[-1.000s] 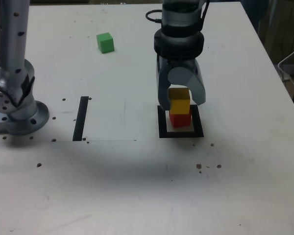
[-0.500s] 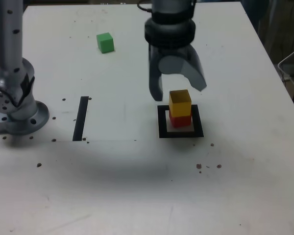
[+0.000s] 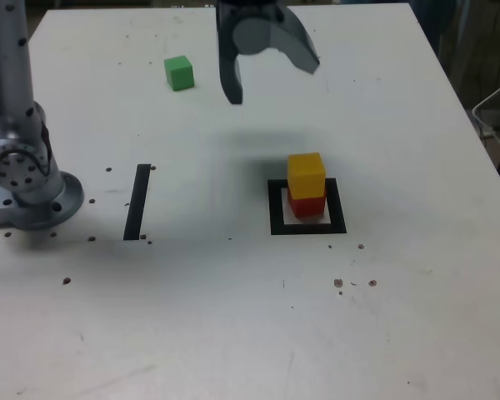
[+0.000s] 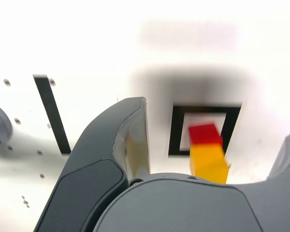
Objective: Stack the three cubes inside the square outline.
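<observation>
The yellow cube [image 3: 306, 173] rests on the red cube [image 3: 305, 204], and this stack of two stands inside the square outline [image 3: 275, 210]. Far back on the exterior view's left, the green cube [image 3: 178, 72] lies alone on the table. My gripper [image 3: 271, 82] hangs open and empty above the table, behind the stack and to its left in the exterior view, between the stack and the green cube. In the wrist view the yellow cube [image 4: 209, 163] and red cube [image 4: 204, 134] show beyond one of my dark fingers [image 4: 106, 154], within the square outline [image 4: 175, 133].
The arm's grey base [image 3: 29, 196] stands at the exterior view's left edge. A straight black strip [image 3: 137, 202] lies on the white table [image 3: 233, 317] between the base and the outline. A white cable [image 3: 493, 104] hangs off the table's right side.
The jaws opened and let go of the yellow cube, which stays on the red one. The gripper then rose and moved back and to the exterior view's left.
</observation>
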